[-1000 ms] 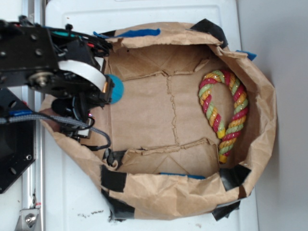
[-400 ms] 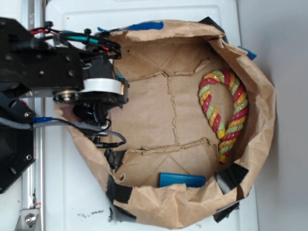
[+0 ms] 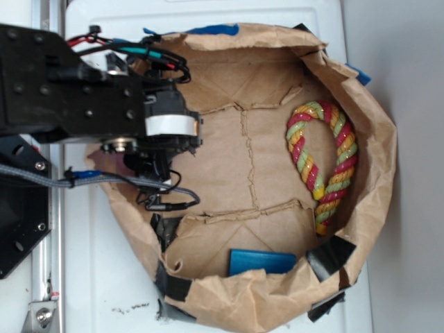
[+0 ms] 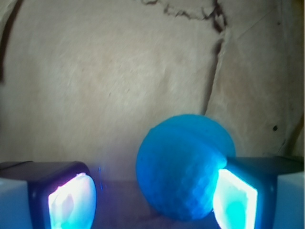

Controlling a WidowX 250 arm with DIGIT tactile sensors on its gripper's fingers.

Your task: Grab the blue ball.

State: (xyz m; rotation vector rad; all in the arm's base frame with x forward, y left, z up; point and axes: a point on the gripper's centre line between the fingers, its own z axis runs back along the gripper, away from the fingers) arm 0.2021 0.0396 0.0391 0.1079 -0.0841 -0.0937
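Small teal-blue round ball of matte, finely dimpled rubber, seen only in the wrist view, resting on the brown paper floor between the two pads of the black gripper; the ball's right flank meets the right pad, which glows pale cyan, while the left pad stands apart from it with bare paper between; the pincer is therefore spread wider than the ball, not clamped on it. In the exterior view the ball is hidden under the arm; the black metal arm, with a white band at its wrist and red, green and black cables, reaches in over the left rim of a crumpled brown paper bag laid open like a shallow basin; black tape patches hold the torn rim at the lower corners, and blue tape marks the upper edge. The bag's floor is creased cardboard-coloured paper with tear lines and folded flaps; its centre lies open between the arm and the far wall. A twisted rope toy in red, yellow and green strands, bent into a hook shape, lies along the right wall, well apart from the gripper; a flat blue rectangular block lies against the lower wall, near the rim. The bag sits on a white surface; a metal rail runs down its left edge.
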